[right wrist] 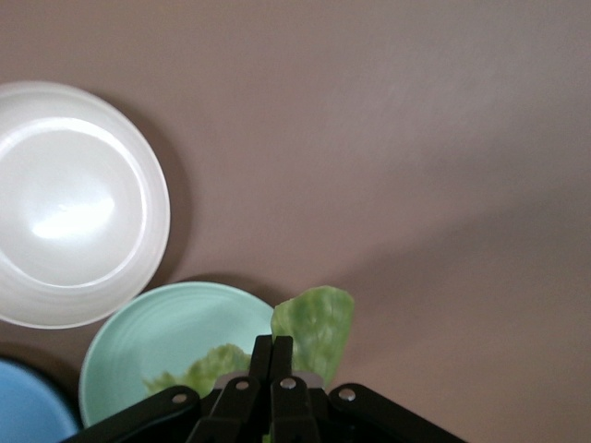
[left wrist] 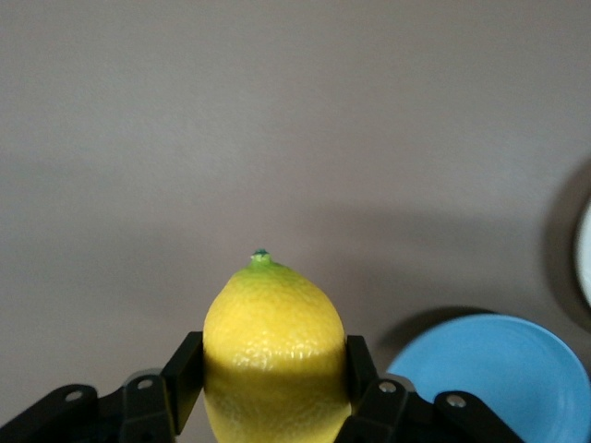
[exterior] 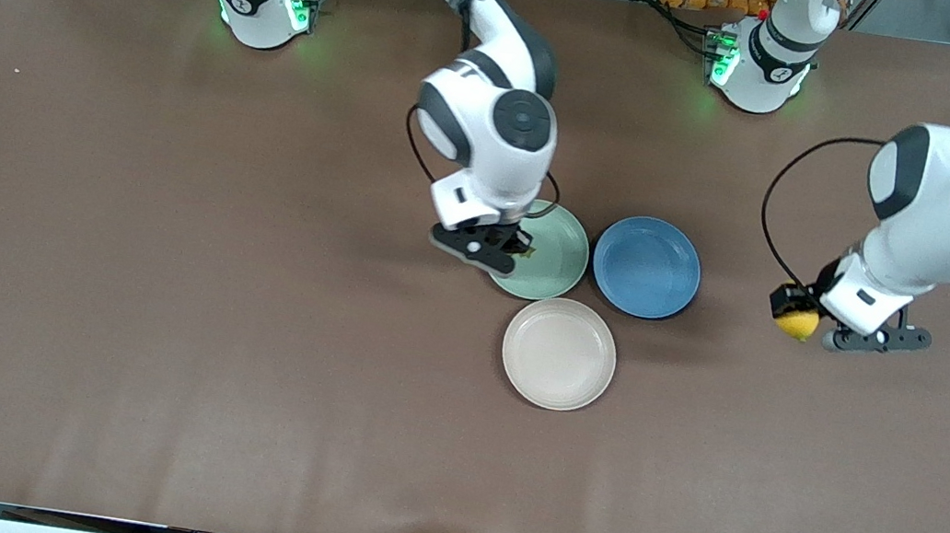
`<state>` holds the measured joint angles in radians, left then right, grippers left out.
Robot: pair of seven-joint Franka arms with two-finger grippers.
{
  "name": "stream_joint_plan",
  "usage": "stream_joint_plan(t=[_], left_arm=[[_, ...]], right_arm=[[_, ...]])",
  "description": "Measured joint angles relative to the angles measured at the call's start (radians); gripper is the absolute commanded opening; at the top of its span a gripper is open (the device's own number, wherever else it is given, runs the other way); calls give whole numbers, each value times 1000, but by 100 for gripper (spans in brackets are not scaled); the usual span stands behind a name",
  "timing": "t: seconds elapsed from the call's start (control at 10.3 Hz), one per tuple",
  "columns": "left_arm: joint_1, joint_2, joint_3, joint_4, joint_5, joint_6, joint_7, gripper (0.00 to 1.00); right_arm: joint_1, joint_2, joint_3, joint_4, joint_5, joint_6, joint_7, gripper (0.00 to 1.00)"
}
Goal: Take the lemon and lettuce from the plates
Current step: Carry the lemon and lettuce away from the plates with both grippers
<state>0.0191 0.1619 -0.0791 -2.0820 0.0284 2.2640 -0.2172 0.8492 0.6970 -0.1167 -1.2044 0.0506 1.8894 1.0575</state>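
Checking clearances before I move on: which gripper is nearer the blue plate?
Left. The right gripper is shut on the lettuce over the mint plate next to the blue plate; the left gripper holds the lemon over bare table closer to the blue plate.

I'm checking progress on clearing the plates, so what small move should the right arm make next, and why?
Probably carry the lettuce sideways, over bare table. The right gripper has its fingers shut on the lettuce, which hangs over the mint green plate's rim, already lifted off the plate, so moving it aside would take the leaf clear of the plates. The left gripper already holds the lemon over bare table, and the beige plate is empty.
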Motion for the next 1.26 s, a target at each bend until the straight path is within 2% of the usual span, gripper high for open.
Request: stream_joint_plan(t=[0.29,0.49,0.58,0.68,0.97,1.26], left_arm=[[48,147,1,129,35,6,23,0],[60,256,1,211,38,7,44,0],[72,310,1,249,38,7,65,19],[86,358,1,280,38,8,83,99],[107,429,-1,333,38,9,100,100],[96,429,-16,349,38,8,89,100]], right_arm=[[-182,-118,-2,4,67,-182,-245,0],[-321,-131,-4,-3,77,-278,-369,0],[-392,-130,-4,-26,79,-294,-448,0],[-461,-126,-5,-60,79,-296,-529,0],[-616,-104,-7,-162,30,-247,-698,0],[-688,-46,-6,-238,10,-124,-752,0]])
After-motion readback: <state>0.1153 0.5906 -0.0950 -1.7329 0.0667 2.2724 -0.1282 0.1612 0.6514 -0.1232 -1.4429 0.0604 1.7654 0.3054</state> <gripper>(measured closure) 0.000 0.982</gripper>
